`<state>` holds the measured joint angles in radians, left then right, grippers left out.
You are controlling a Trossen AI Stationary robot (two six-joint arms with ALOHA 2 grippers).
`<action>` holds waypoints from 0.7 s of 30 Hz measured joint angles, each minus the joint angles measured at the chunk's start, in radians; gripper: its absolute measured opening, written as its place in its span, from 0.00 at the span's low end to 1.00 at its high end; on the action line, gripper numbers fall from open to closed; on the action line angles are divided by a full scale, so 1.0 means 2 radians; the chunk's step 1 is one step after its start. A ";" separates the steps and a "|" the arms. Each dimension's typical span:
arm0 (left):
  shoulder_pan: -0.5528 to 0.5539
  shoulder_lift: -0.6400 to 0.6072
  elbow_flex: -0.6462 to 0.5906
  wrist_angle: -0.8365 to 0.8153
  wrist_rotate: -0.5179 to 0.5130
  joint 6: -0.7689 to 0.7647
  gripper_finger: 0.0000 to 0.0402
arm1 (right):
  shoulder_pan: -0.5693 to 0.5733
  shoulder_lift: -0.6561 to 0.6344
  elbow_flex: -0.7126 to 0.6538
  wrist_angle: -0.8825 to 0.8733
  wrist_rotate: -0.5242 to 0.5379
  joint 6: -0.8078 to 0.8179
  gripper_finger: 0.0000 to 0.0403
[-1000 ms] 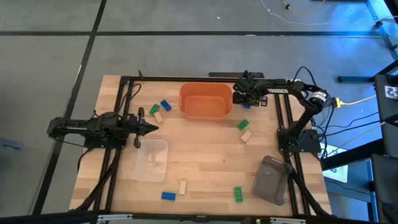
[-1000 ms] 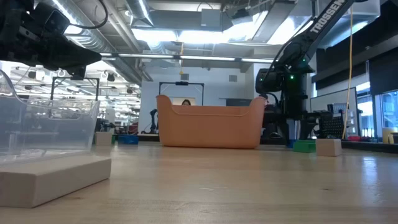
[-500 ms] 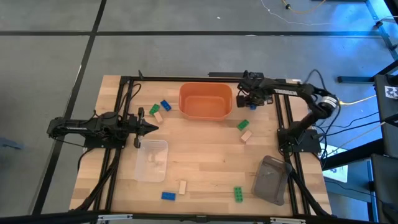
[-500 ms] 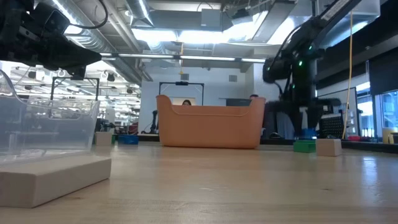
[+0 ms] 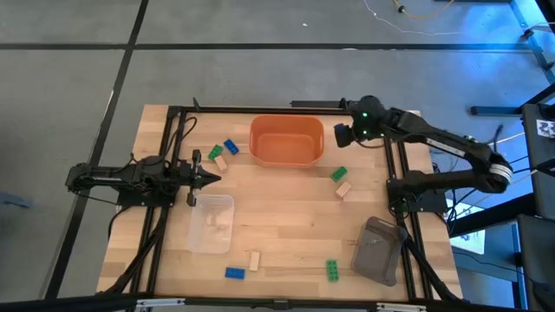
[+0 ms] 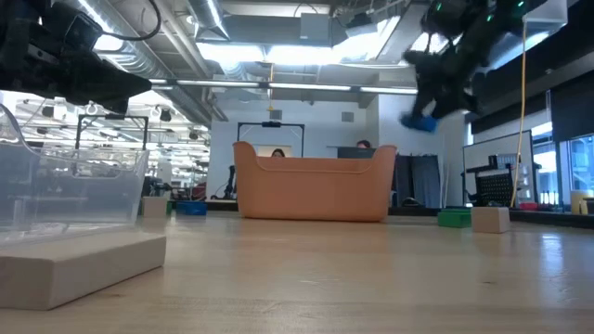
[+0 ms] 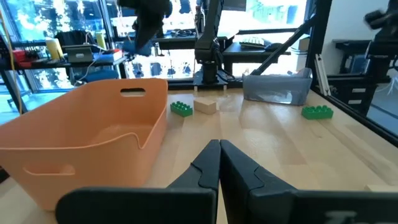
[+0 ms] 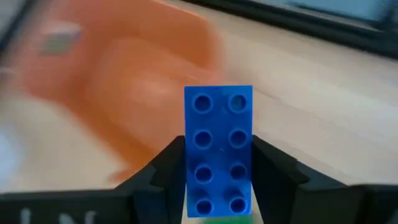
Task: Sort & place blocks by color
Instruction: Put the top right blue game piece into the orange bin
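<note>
My right gripper (image 8: 217, 146) is shut on a blue block (image 8: 219, 149) and hangs high over the table just right of the orange bin (image 5: 286, 140); the low view shows the block (image 6: 422, 122) well above the bin's rim. My left gripper (image 5: 213, 178) waits shut at the table's left, level, touching nothing. Loose blocks lie flat on the wood: green (image 5: 215, 152), blue (image 5: 231, 146) and tan (image 5: 221, 161) left of the bin, green (image 5: 339, 173) and tan (image 5: 344, 188) right of it, and blue (image 5: 234, 272), tan (image 5: 255, 260) and green (image 5: 331, 269) near the front edge. My right gripper pinches the blue block's two long sides (image 8: 186, 174) between its two fingers (image 8: 165, 168), at one end of the block, so the rest sticks out beyond the fingertips. The fingers slant downward and lie along the block. The block is lifted clear, its studded face toward the wrist camera.
A clear tray (image 5: 212, 223) lies on the table by the left arm, and a grey tray (image 5: 378, 250) at the front right. Black frame rails (image 5: 401, 165) run along both sides of the table. Bare wood lies between the bin and the front blocks.
My right gripper has risen from table height beside the bin's right end and rolled at the wrist, shifting a little toward the table's back. The blue block has gone up with it and now hangs clear above the bin's rim.
</note>
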<state>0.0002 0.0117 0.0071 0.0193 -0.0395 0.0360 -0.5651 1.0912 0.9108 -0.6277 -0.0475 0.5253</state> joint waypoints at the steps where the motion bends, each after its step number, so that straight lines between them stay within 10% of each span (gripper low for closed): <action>1: 0.000 0.000 0.000 0.000 0.000 0.000 0.00 | 0.006 -0.008 0.000 0.020 -0.018 -0.008 0.35; 9: 0.000 0.000 0.000 0.005 -0.003 -0.005 0.00 | 0.035 -0.027 0.000 0.243 -0.189 -0.046 0.35; 21: 0.000 0.000 0.000 0.070 0.006 -0.152 0.00 | 0.035 -0.027 0.000 0.216 -0.183 -0.051 0.35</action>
<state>0.0003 0.0120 0.0073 0.1585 -0.0281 -0.2678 -0.4957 1.0382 0.9112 -0.1949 -0.4144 0.4240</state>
